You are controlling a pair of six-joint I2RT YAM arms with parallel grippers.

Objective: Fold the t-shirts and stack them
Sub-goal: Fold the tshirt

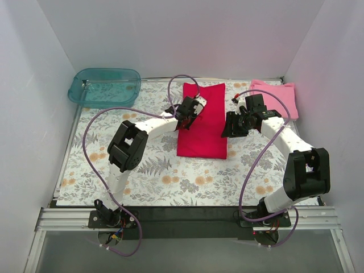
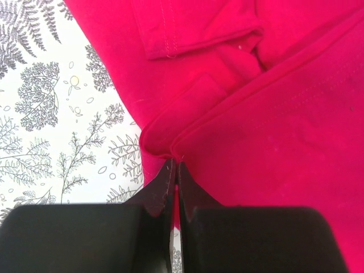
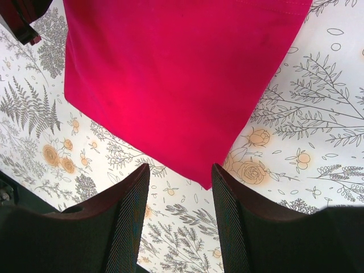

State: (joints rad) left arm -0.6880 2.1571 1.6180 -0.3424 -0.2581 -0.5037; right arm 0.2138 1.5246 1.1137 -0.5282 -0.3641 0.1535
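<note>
The crimson red t-shirt (image 1: pixel 202 119) lies folded lengthwise in the middle of the floral tablecloth. My left gripper (image 1: pixel 190 114) is at its left edge, shut on a fold of the red fabric (image 2: pixel 170 149); a sleeve hem shows above it in the left wrist view. My right gripper (image 1: pixel 232 126) is open and empty, hovering just right of the shirt, above its near right corner (image 3: pixel 200 181). The light pink t-shirt (image 1: pixel 277 95) lies folded at the back right, behind the right arm.
A teal translucent plastic tub (image 1: pixel 105 86) stands at the back left corner. White walls close in the table on three sides. The floral cloth (image 1: pixel 159 176) lies bare in front of the shirt.
</note>
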